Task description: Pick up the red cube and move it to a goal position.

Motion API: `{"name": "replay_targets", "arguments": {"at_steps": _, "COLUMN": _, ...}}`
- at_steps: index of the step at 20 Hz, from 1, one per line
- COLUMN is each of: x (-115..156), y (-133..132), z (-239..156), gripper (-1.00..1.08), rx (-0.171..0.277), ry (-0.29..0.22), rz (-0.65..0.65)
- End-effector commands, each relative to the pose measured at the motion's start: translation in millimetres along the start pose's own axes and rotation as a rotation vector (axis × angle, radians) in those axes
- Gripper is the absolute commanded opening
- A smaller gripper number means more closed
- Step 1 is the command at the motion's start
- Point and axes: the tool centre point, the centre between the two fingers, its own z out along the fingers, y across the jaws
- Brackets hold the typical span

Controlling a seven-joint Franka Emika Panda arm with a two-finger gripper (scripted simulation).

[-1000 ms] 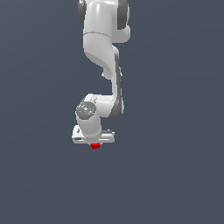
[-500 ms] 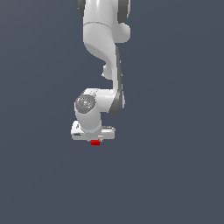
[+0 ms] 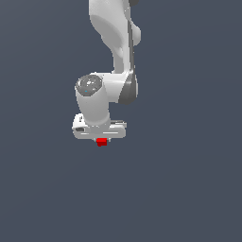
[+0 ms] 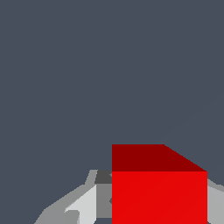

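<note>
The red cube (image 3: 101, 142) is a tiny bright red block held just under the white gripper bar in the exterior view. My gripper (image 3: 101, 141) is shut on it and carries it above the dark grey floor. In the wrist view the red cube (image 4: 159, 192) fills the near part of the picture, with a grey finger (image 4: 83, 205) pressed against one side and another finger edge (image 4: 215, 201) at the other side. The fingertips are mostly hidden behind the cube and the bar.
The white arm (image 3: 116, 42) rises from the gripper to the top of the exterior view. The dark grey floor (image 3: 189, 189) spreads all around. No goal marker shows in either view.
The gripper has moved up and slightly to the exterior view's left, with the red cube still held in it.
</note>
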Motion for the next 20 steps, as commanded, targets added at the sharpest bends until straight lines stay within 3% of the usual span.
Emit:
{"name": "replay_targets", "arguments": {"at_steps": 1, "x": -5.4, "y": -2.1, "z": -30.0, "gripper": -1.00, "rx": 0.000, "ry": 0.002, "rz": 0.000}}
{"name": "replay_targets", "arguments": {"at_steps": 20, "x": -41.8, "y": -16.6, "z": -250.4, "gripper": -1.00, "rx": 0.000, "ry": 0.002, "rz": 0.000}}
